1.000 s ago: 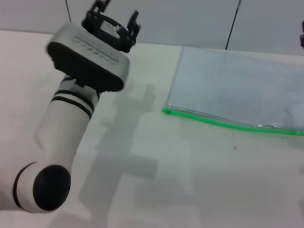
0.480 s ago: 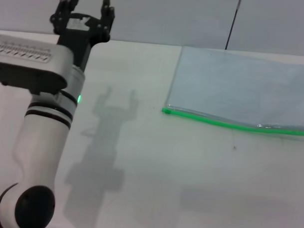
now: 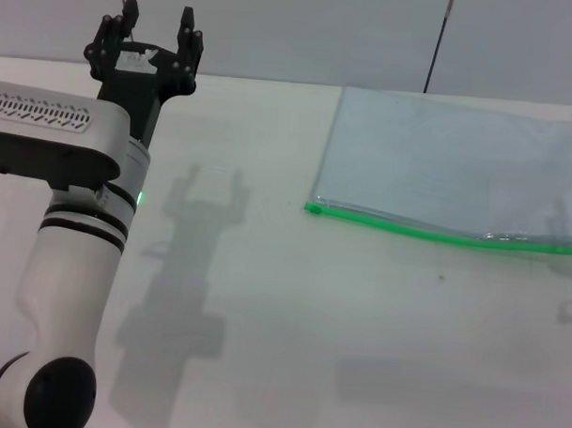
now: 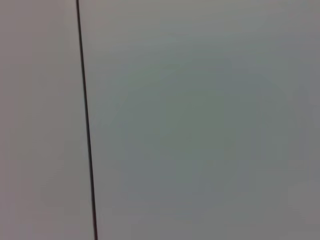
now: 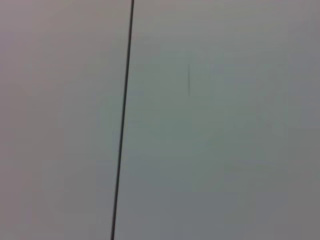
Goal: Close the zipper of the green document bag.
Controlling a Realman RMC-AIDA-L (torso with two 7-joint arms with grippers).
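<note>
Black left claw (image 3: 153,42) gapes wide, holding nothing, above the table (image 3: 265,270).

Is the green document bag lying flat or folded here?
Flat and spread out: the green document bag lies on the table, its zipper edge nearest the robot.

Pale white table (image 3: 356,348) before a plain grey wall (image 3: 311,32) with thin dark seams (image 3: 439,41).
</note>
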